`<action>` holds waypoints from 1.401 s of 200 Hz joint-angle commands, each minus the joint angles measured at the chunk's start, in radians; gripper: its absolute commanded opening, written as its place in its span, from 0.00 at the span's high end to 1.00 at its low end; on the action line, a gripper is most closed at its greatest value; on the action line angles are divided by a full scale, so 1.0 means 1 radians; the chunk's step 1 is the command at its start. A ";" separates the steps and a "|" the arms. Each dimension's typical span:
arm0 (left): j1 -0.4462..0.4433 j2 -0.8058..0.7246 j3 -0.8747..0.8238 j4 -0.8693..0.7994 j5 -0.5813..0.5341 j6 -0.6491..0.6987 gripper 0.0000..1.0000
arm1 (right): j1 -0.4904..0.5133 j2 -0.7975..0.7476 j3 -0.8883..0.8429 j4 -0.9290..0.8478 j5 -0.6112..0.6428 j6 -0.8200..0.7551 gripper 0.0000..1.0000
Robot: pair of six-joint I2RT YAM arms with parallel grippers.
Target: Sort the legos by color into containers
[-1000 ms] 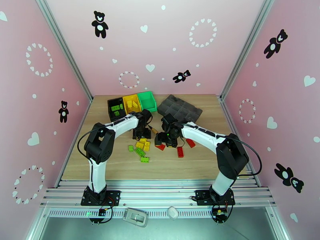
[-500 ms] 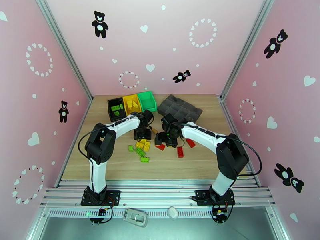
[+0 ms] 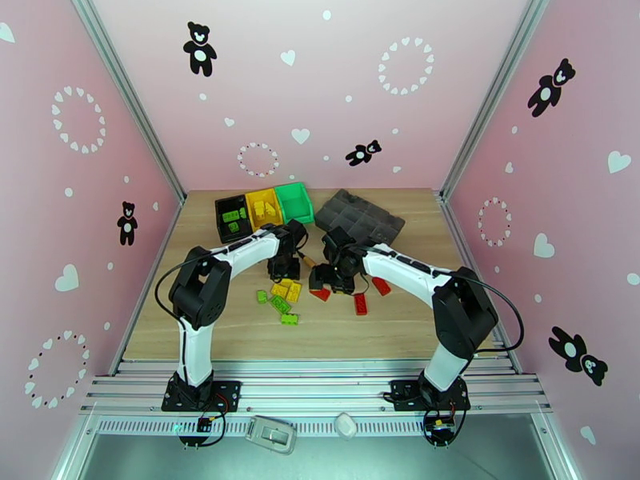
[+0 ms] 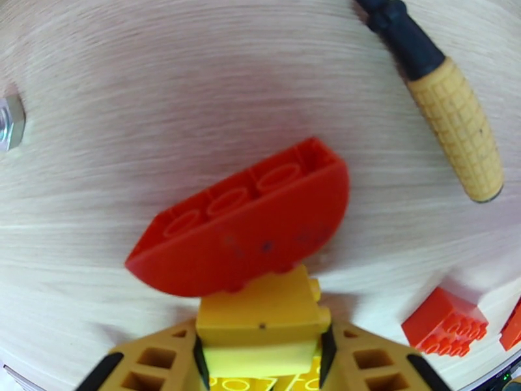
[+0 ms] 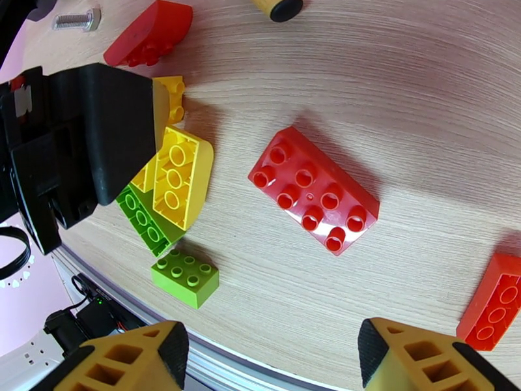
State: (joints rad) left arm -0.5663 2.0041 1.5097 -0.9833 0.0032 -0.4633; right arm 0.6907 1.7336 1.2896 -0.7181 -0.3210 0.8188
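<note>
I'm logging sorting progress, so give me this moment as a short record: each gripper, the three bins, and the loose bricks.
left gripper: closed on a yellow brick lying on the table, beside a red curved brick
right gripper: open, empty, above a red eight-stud brick
black bin: green bricks inside
yellow bin: yellow bricks inside
green bin: no brick visible inside
loose bricks: red, yellow and green, on the table
</note>
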 commanded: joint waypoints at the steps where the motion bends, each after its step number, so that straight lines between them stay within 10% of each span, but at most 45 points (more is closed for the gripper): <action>1: 0.012 -0.083 0.046 -0.033 0.023 0.012 0.60 | 0.005 0.004 0.065 0.022 -0.032 -0.004 0.27; 107: 0.315 -0.092 0.185 0.073 0.275 -0.153 0.61 | -0.004 0.293 0.454 0.174 -0.262 0.052 0.27; 177: 0.458 0.225 0.683 -0.012 0.305 -0.223 0.58 | -0.076 0.336 0.510 0.143 -0.282 0.049 0.26; 221: 0.475 0.449 1.095 -0.140 0.319 -0.248 0.25 | -0.099 0.324 0.513 0.096 -0.259 0.023 0.26; 280: 0.447 0.233 0.767 -0.066 0.270 -0.168 0.23 | -0.100 0.273 0.450 0.020 -0.184 -0.023 0.26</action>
State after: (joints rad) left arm -0.0990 2.3836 2.4187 -1.0565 0.3031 -0.6891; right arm 0.5880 2.0502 1.7733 -0.6373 -0.5503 0.8268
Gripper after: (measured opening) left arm 0.773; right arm 0.740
